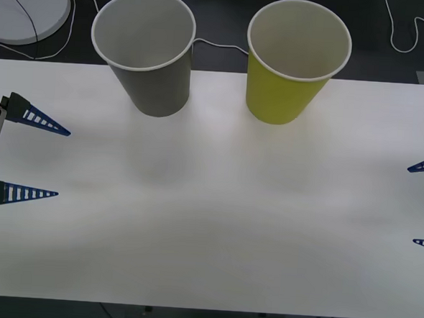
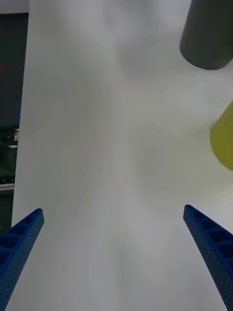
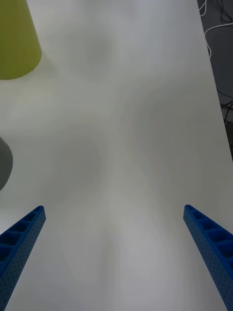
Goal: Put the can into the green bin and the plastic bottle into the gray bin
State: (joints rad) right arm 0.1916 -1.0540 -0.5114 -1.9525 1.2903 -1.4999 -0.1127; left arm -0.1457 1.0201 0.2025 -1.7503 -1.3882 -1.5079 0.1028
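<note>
The gray bin [image 1: 149,76] and the green bin [image 1: 284,91] stand upright side by side along the far edge of the white table [image 1: 208,224], gray on the left, green on the right. What I can see inside both is whitish and bare. The can and the plastic bottle are out of view. My left gripper [image 1: 62,163] hovers open at the table's left side, with nothing between its fingers. At the right side, my right gripper [image 1: 412,206] is open and holds nothing. The right wrist view has the gray bin [image 2: 206,39] and green bin [image 2: 224,141] off to one side.
Behind the table at the far left lies a white round disc [image 1: 27,7] with a cable and a white cord running past the bins. More cables [image 1: 410,34] lie at the far right. The table's front edge is close to me.
</note>
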